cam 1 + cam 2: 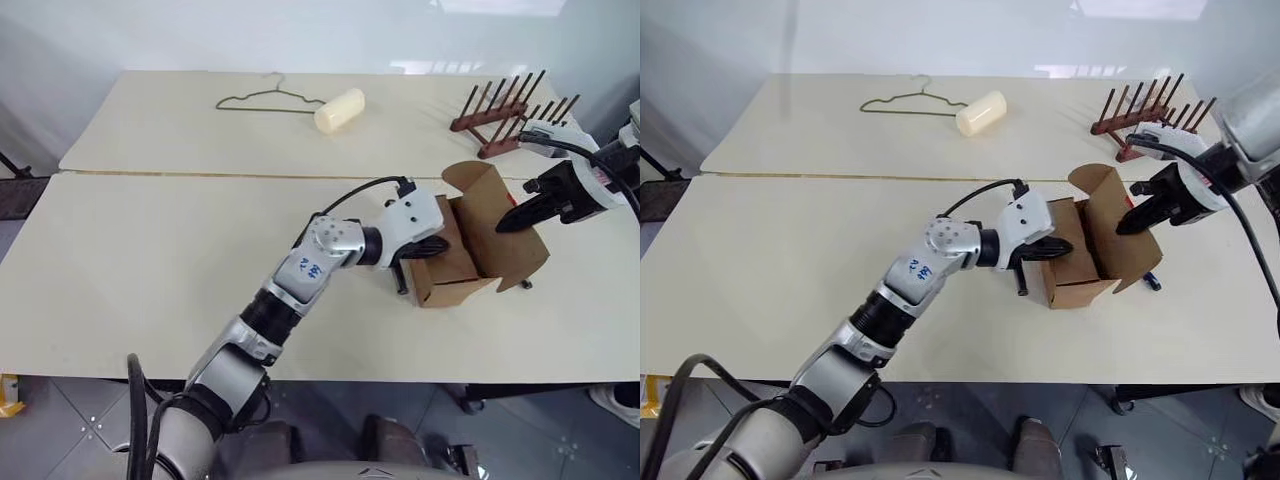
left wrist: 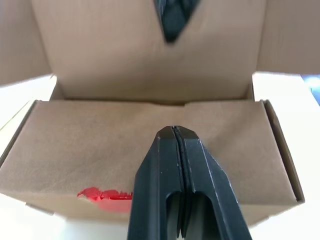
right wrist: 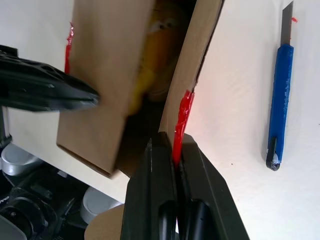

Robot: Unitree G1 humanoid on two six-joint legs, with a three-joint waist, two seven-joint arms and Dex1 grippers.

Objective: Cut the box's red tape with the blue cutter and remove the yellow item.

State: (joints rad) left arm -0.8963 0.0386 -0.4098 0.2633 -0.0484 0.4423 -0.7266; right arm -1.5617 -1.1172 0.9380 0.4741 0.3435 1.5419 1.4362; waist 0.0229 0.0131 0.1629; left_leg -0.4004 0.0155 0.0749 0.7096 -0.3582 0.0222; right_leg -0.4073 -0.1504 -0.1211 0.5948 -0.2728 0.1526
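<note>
Small brown cardboard box sits near the right end of the cream table, lid flap raised upright. Left gripper, two black fingers pressed together with nothing between them, tip against the box's near side wall. A torn strip of bright red tape clings low on that wall; another red strip runs down the edge of the opened lid. Right gripper pinched narrow on the lid's edge at that strip, holding the flap up. Inside the box, the bright yellow soft item is partly visible, blurred. Slim blue utility cutter lies flat on the table just beside the box, on its right, apart from both grippers.

Far side: thin wire hanger, pale cream cylinder, dark wooden peg rack.
</note>
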